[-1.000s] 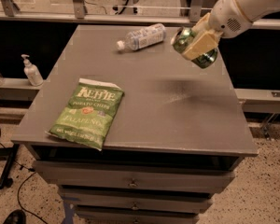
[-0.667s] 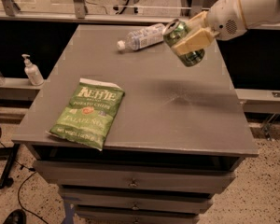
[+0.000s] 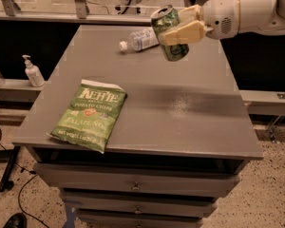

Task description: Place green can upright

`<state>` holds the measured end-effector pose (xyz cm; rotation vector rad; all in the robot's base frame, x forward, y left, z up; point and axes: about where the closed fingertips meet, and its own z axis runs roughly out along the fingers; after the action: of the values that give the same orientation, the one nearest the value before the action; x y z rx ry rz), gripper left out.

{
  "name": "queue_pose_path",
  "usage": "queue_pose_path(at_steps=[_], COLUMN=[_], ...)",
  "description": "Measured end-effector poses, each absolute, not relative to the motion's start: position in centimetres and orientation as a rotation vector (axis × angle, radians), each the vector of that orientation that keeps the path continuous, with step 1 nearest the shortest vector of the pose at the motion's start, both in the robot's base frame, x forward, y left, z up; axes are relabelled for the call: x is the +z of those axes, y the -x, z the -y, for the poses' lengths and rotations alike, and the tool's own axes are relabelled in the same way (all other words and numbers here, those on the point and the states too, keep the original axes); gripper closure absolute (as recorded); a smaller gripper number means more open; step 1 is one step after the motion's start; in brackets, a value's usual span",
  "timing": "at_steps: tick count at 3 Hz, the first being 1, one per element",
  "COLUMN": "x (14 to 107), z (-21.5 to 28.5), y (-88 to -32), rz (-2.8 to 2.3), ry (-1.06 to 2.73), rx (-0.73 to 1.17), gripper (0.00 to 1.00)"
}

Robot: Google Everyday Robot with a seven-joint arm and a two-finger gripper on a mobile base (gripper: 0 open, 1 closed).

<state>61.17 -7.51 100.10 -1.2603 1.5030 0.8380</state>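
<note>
The green can (image 3: 169,47) is shiny green with a silver top. It hangs in the air above the far middle of the grey table (image 3: 180,122), nearly upright, its top leaning a little to the left. My gripper (image 3: 176,26) reaches in from the right on a white arm (image 3: 249,9). Its tan fingers (image 3: 183,32) are shut on the can's upper side.
A clear plastic water bottle (image 3: 138,39) lies on its side at the table's far edge, just behind and left of the can. A flat green chip bag (image 3: 89,114) lies on the near left. A white pump bottle (image 3: 32,71) stands on a ledge left of the table.
My gripper has carried the can to the left and slightly up, and has turned it from tilted to nearly upright.
</note>
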Motion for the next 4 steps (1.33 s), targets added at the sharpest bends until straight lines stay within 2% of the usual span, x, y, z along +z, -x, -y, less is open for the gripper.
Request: queue_pose_path(at_steps=[2,4], x=[99.4,95.3], z=[7.5,8.7], y=[-61.1,-61.0], rz=[-1.466,-1.291], ry=[1.183,0.84], rx=[0.86,0.928], gripper=[1.0,1.0])
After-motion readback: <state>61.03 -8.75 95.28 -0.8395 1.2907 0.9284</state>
